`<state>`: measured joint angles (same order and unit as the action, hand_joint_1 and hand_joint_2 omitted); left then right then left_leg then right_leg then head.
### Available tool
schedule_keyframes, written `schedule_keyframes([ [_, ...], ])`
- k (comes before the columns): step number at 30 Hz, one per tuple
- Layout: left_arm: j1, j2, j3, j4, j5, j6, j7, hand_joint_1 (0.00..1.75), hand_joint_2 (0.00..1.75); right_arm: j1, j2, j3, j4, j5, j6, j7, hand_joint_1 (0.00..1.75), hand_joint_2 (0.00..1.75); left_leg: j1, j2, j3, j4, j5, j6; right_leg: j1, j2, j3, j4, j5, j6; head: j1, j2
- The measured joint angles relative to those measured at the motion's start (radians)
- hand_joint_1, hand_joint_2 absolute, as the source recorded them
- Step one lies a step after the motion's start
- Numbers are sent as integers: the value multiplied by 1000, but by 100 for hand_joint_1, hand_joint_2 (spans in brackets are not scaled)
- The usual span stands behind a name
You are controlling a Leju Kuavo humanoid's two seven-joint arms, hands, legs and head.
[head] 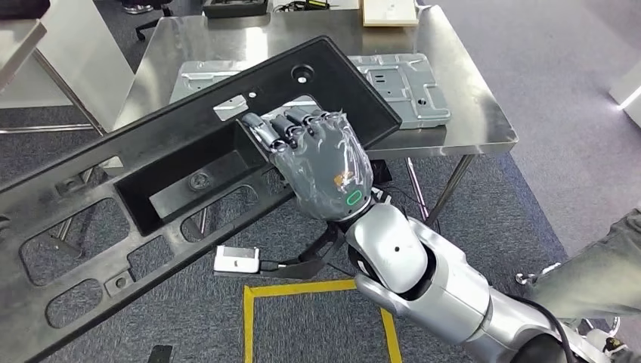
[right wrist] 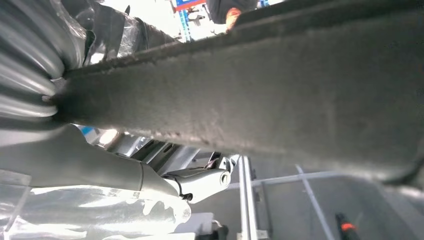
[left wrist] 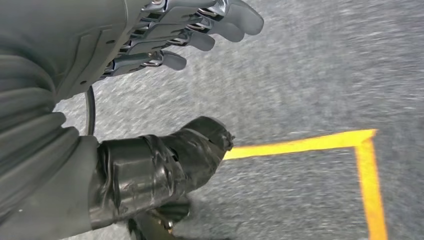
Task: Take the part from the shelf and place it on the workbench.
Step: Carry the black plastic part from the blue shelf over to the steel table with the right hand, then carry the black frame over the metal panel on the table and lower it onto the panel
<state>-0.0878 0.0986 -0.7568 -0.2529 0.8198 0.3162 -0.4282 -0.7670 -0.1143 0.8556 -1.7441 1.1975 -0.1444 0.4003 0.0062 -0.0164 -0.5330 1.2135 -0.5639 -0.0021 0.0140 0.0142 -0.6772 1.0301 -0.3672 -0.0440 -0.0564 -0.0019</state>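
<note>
Above the steel workbench point(head: 484, 128), right hand point(head: 321, 162) grips the black part point(head: 151, 189); left hand point(left wrist: 165, 35) fingers apart

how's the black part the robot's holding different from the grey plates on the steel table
The black part is a long, dark plastic frame with big cutouts; the grey plates look like lighter, flatter sheet metal. The part is held tilted in the air by the right hand, one end over the workbench; the plates lie flat on it. Both have holes.
</note>
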Motion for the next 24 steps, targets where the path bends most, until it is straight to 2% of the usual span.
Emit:
schedule_keyframes([
  [1, -1, 0, 0, 0, 0, 0, 0, 0, 175, 0, 0, 0, 0, -1, 2, 2, 175, 175, 2, 1, -43, 50, -26, -6, -1, 0, 12, -1, -12, -3, -1, 0],
  [2, -2, 0, 0, 0, 1, 0, 0, 0, 175, 0, -1, 0, 1, -2, 6, 4, 175, 175, 3, 2, -82, 83, -66, -11, -2, 1, 26, -1, -25, -4, -1, 0],
  [3, 0, 1, 0, 0, 3, 1, 0, 0, 175, 0, -2, 0, 1, -3, 12, 6, 175, 175, 5, 3, -111, 93, -104, -15, -3, 2, 41, -1, -38, -3, -1, 0],
  [4, 2, 1, 0, 0, 6, 1, -1, 0, 175, 0, -5, 0, 3, -5, 23, 9, 175, 175, 6, 3, -129, 79, -124, -17, -5, 4, 57, 0, -52, -1, -1, 0],
  [5, 4, 2, 0, 0, 7, 2, -1, 0, 175, 0, -8, 0, 4, -9, 36, 12, 175, 175, 6, 5, -137, 43, -114, -18, -6, 5, 75, 0, -65, 2, -1, 0],
  [6, 6, 3, 0, 0, 9, 3, -1, 0, 175, -1, -12, 0, 6, -13, 50, 15, 175, 175, 7, 6, -137, -11, -69, -18, -7, 5, 93, 0, -79, 5, -1, 0],
  [8, 8, 4, 0, 0, 9, 4, -1, 0, 175, -3, -23, 0, 11, -19, 71, 21, 175, 175, 5, 11, -134, -126, 70, -12, -5, 5, 121, 5, -106, 15, -1, 0],
  [9, 9, 5, 0, 0, 10, 5, -1, 0, 175, -4, -29, 0, 14, -20, 76, 22, 175, 175, 4, 12, -131, -158, 120, -6, -3, 5, 130, 7, -118, 21, -1, 0],
  [10, 10, 6, 0, 0, 10, 5, -1, 0, 175, -5, -34, -1, 16, -20, 79, 23, 175, 175, 3, 13, -129, -172, 144, 1, -2, 5, 136, 9, -127, 26, -1, 0],
  [12, 9, 6, 0, -1, 10, 6, -1, 0, 175, -11, -40, -4, 17, -20, 82, 26, 175, 175, 6, 11, -118, -174, 143, 13, 0, 5, 137, 17, -134, 33, 0, 0],
  [14, 6, 6, 0, -1, 10, 8, 0, 0, 175, -17, -47, -7, 17, -22, 89, 29, 175, 175, 10, 11, -102, -183, 138, 22, -1, 2, 109, 70, -135, 42, 2, 0],
  [15, 4, 7, 0, -2, 11, 8, 1, 0, 175, -18, -51, -9, 17, -25, 95, 33, 175, 175, 11, 11, -92, -188, 134, 26, -4, 0, 79, 120, -145, 48, 3, 0],
  [17, 2, 8, 0, -2, 15, 9, 3, 0, 175, -17, -63, -10, 20, -39, 108, 41, 175, 175, 11, 11, -75, -192, 121, 31, -11, -1, 1, 232, -188, 58, 6, 0],
  [18, 2, 9, 0, -2, 18, 9, 4, 0, 175, -15, -70, -11, 22, -49, 114, 45, 175, 175, 11, 10, -66, -192, 113, 32, -14, -1, -33, 268, -208, 62, 6, 0],
  [19, 3, 9, 0, -2, 20, 10, 5, 0, 175, -12, -77, -13, 25, -62, 118, 47, 175, 175, 11, 9, -56, -192, 105, 32, -16, -1, -55, 277, -213, 63, 6, 0],
  [20, 4, 10, 0, -2, 21, 10, 5, 0, 175, -10, -83, -15, 29, -77, 121, 49, 175, 175, 11, 8, -45, -192, 96, 32, -17, -2, -62, 254, -197, 62, 6, 0],
  [21, 4, 10, 0, -2, 22, 10, 5, 0, 175, -9, -89, -19, 33, -95, 123, 49, 175, 175, 10, 8, -33, -193, 87, 31, -17, -2, -55, 204, -156, 59, 6, 0],
  [22, 4, 10, 0, -2, 23, 10, 4, 0, 175, -9, -94, -24, 38, -114, 125, 49, 175, 175, 10, 7, -22, -193, 77, 29, -15, -2, -41, 138, -97, 53, 6, 0],
  [24, 1, 10, 0, -2, 25, 10, 4, 0, 175, -12, -106, -31, 45, -141, 129, 52, 175, 175, 7, 4, -9, -192, 59, 20, -8, -2, -17, 34, -19, 40, 6, 0],
])
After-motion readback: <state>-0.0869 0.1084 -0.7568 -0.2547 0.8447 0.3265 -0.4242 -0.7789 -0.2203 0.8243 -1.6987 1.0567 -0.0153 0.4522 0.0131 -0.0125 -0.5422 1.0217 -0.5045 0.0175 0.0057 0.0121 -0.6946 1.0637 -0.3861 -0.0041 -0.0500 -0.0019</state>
